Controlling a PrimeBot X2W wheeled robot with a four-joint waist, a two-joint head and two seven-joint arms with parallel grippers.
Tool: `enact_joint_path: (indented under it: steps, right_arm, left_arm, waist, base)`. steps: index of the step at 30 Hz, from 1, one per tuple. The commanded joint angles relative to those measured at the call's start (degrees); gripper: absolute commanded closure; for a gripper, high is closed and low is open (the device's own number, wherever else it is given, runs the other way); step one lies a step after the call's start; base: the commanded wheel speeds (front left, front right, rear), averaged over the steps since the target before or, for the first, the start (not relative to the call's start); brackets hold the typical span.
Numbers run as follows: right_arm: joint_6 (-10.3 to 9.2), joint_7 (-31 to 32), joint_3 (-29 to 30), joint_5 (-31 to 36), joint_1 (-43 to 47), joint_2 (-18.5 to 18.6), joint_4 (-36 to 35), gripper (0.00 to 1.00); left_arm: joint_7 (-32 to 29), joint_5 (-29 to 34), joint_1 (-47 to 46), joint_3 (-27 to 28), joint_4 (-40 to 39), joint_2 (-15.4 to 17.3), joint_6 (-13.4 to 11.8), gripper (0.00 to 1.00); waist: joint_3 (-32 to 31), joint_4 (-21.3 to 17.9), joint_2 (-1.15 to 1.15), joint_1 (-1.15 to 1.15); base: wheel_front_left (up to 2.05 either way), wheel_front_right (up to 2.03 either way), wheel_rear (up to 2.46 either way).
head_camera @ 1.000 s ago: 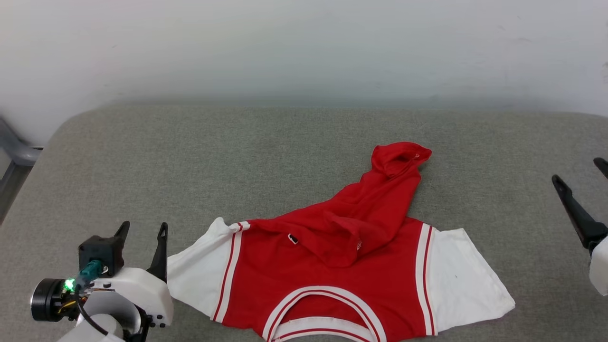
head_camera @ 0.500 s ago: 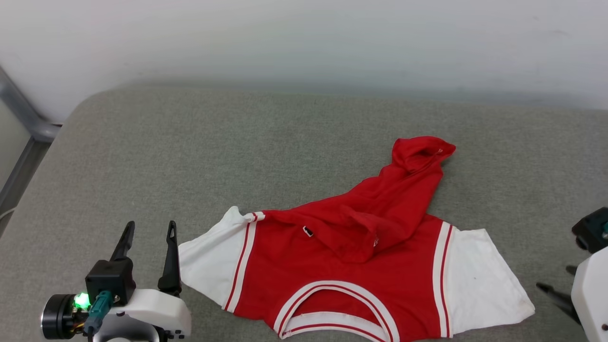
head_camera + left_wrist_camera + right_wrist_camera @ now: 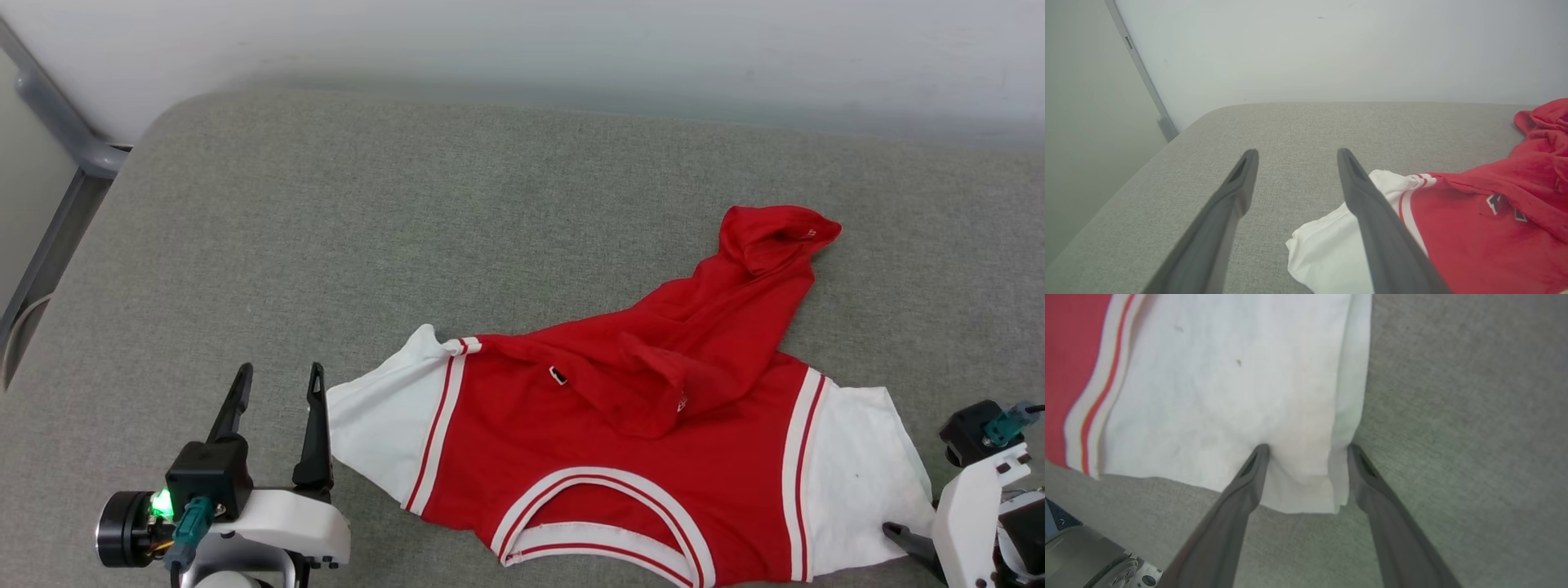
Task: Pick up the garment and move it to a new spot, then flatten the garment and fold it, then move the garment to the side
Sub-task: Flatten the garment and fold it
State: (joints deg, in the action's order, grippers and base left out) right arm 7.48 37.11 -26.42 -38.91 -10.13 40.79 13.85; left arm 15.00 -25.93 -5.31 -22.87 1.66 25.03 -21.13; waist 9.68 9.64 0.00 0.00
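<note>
Red garment (image 3: 620, 457) bunched | left tool (image 3: 279, 371) spread beside sleeve | wrist view: right tool (image 3: 1307, 447) spread astride sleeve corner

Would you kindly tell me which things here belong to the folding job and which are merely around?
Job: garment, partly bunched; left pincer, open beside one white sleeve; right pincer, open astride the other sleeve's corner.
Merely around: grey padded surface underneath; white wall; grey metal bar.

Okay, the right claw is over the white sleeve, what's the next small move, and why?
Probably lower and close the right claw: it is open, straddling a corner of the white sleeve of the garment, not yet gripping.
</note>
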Motion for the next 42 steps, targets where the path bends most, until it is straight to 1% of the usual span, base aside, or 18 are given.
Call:
enact_joint_path:
  steps: [1,4,5,6,9,12,14,18,22,26,29,30,32,35,39,42]
  right_arm:
    - [0.03,-0.11,-2.68,-0.27,1.06,-2.53,1.88,0.00]
    - [0.09,-1.63,-5.71,-0.49,1.67,-3.47,4.95,0.00]
    - [0.09,-3.90,-6.77,-0.65,1.22,-3.66,6.21,0.25]
    - [0.08,-6.58,-6.95,-0.80,0.25,-3.21,6.85,1.00]
    - [0.00,-11.12,-5.59,-1.10,-0.55,-1.88,7.05,1.00]
    - [-0.05,-14.90,-3.58,-1.13,-0.14,0.00,6.32,1.00]
    - [-0.05,-16.53,-2.07,-1.46,0.56,0.80,5.51,1.00]
    - [-0.04,-18.05,0.69,-1.52,2.81,1.80,3.49,1.00]
    - [-0.04,-18.26,3.64,-0.88,5.47,2.30,1.58,1.00]
    - [-0.04,-17.58,6.29,-0.19,7.85,1.60,-0.12,1.00]
    - [-0.04,-16.87,7.97,0.45,9.20,1.07,-1.22,1.00]
    - [-0.04,-15.96,9.27,1.18,10.08,0.36,-2.24,1.00]
    - [-0.04,-15.39,10.03,1.52,10.49,-0.09,-2.94,1.00]
    - [-0.04,-14.65,10.98,2.18,10.80,-0.61,-3.98,1.00]
    - [-0.04,-13.92,11.84,2.93,10.84,-1.24,-5.21,1.00]
    - [-0.03,-13.35,12.10,3.37,10.45,-1.61,-5.97,1.00]
  left_arm:
    - [0.25,0.54,-0.71,0.50,0.19,-0.30,0.40,0.00]
    - [0.25,1.57,-0.77,1.62,0.96,-1.30,1.58,0.00]
    - [0.24,2.19,-0.63,2.41,1.57,-1.55,2.39,0.00]
    - [0.21,2.68,-0.55,3.15,2.20,-1.58,3.19,0.00]
    - [0.21,3.08,-0.98,4.00,3.31,-0.98,4.85,0.00]
    - [0.20,1.61,-1.79,4.54,4.98,-0.44,7.25,0.00]
    - [-0.30,1.48,-3.10,4.53,6.02,1.10,8.76,0.00]
    - [-3.37,1.05,-5.67,4.01,7.54,3.57,11.47,0.00]
    - [-8.29,0.17,-8.72,3.22,8.11,6.06,14.62,0.00]
    - [-15.54,-1.35,-12.08,1.70,8.81,8.57,18.67,0.00]
    - [-23.01,-3.74,-14.53,0.43,9.43,10.14,21.89,0.00]
    - [-31.49,-6.58,-16.74,-1.08,10.06,11.63,24.74,0.00]
    - [-36.79,-8.38,-17.85,-2.28,10.33,12.22,26.01,0.00]
    - [-44.14,-10.79,-19.42,-4.52,10.61,13.12,27.19,0.00]
    - [-50.67,-14.02,-20.82,-7.09,11.86,13.09,28.07,0.00]
    - [-53.26,-15.13,-21.77,-9.35,12.93,13.12,28.34,0.00]
  waist:
    - [0.16,0.14,0.00,0.00]
    - [0.08,-0.04,0.00,0.00]
    - [-0.32,-0.42,0.00,0.00]
    - [-0.86,-0.93,0.00,0.00]
    - [-1.92,-1.57,0.00,0.00]
    - [-3.02,-2.15,0.00,0.00]
    - [-3.64,-2.63,0.00,0.00]
    - [-4.63,-3.68,0.00,0.00]
    - [-4.99,-4.61,0.00,0.00]
    - [-5.09,-5.24,0.00,0.00]
    - [-5.16,-5.62,0.00,0.00]
    - [-5.13,-5.95,0.00,0.00]
    - [-5.03,-6.16,0.00,0.00]
    - [-4.65,-6.43,0.00,0.00]
    - [-3.89,-6.79,0.00,0.00]
    - [-3.21,-7.11,0.00,0.00]
  base:
    - [0.00,0.00,0.00]
    - [0.00,0.00,0.00]
    - [0.00,0.00,0.00]
    - [0.00,0.00,0.00]
    - [0.00,0.00,0.00]
    - [0.00,0.00,0.00]
    - [0.00,0.00,0.00]
    - [0.00,0.00,0.00]
    - [0.00,0.00,0.00]
    - [0.00,0.00,0.00]
    - [0.00,0.00,0.00]
    - [0.00,0.00,0.00]
    - [0.00,0.00,0.00]
    - [0.00,0.00,0.00]
    - [0.00,0.00,0.00]
    - [0.00,0.00,0.00]
